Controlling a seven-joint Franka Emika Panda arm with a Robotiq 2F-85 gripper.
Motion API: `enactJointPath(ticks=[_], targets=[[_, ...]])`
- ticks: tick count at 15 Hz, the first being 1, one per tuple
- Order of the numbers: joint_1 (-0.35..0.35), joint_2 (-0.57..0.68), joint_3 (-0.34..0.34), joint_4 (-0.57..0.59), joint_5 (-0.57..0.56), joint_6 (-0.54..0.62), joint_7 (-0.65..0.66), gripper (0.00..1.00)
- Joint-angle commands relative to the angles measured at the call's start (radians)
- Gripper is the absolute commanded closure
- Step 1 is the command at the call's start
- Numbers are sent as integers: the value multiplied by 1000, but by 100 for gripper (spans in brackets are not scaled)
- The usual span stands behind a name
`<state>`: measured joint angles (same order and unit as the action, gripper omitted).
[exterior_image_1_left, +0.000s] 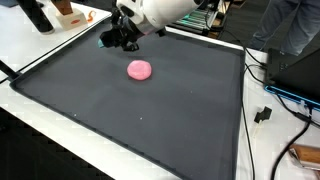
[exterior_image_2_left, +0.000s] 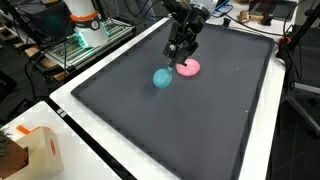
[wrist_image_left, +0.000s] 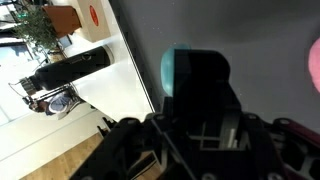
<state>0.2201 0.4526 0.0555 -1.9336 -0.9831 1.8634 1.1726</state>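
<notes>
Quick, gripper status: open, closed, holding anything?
Gripper: open or closed cannot be told; the round teal ball is held at its tips, and the rounded pink lump lies on the dark mat near it.

White surface, covered almost wholly by a dark grey mat with a black border. One thing lies directly on the mat. A teal ball is held above the mat, just below and beside the tips of the gripper. A flattened pink lump lies just to the gripper's other side, near the ball but apart from it. A cardboard box stands on a separate white table alongside, well apart from the gripper.
</notes>
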Motion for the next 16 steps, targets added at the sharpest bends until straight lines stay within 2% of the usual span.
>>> enactJointPath(ticks=[1,10,16], targets=[[-13,-1,20,-2,15,27,-40,75],[-2,19,38,6,14,55,-74,75],[-37,15,43,8,90,131,-192,75]])
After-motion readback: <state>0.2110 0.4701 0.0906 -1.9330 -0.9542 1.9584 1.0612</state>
